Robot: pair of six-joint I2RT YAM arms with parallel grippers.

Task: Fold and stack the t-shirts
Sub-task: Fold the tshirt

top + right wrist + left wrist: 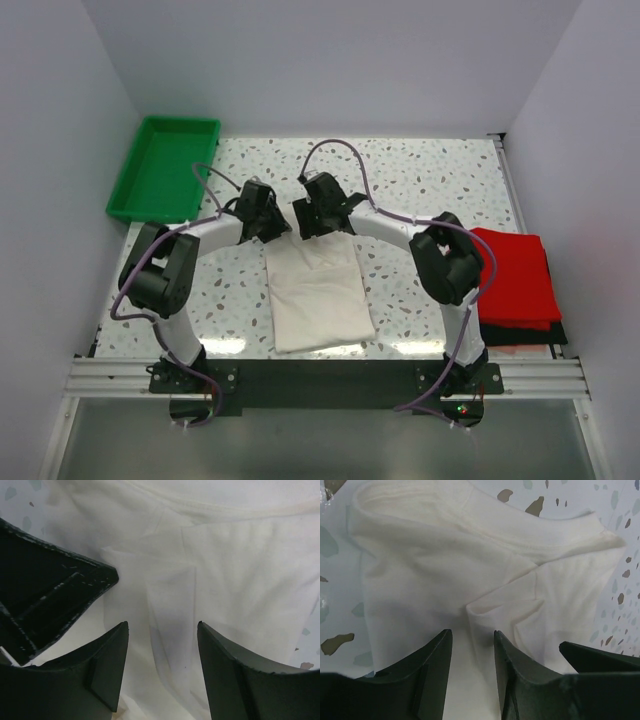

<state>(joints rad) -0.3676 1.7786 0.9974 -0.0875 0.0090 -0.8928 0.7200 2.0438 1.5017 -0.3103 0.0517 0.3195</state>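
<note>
White-walled bay, speckled worktop (pixel 430 175). Off-white t-shirt (pixel 318 295) at centre, folded to long panel, no print showing; collar end far, probably awaiting cross-fold. Green tray (pixel 165 165) far left. Red t-shirts (pixel 515 275) stacked on black t-shirt (pixel 522 343), right edge: likely finished pile. Left gripper (pixel 473 632) narrow gap, straddling cloth ridge; right gripper (pixel 163 625) wider, unladen. No legible writing.

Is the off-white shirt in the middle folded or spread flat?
Partly folded: the off-white shirt lies as a long narrow rectangle, no sleeves sticking out; the wrist views show cloth layers overlapping near the collar.
</note>
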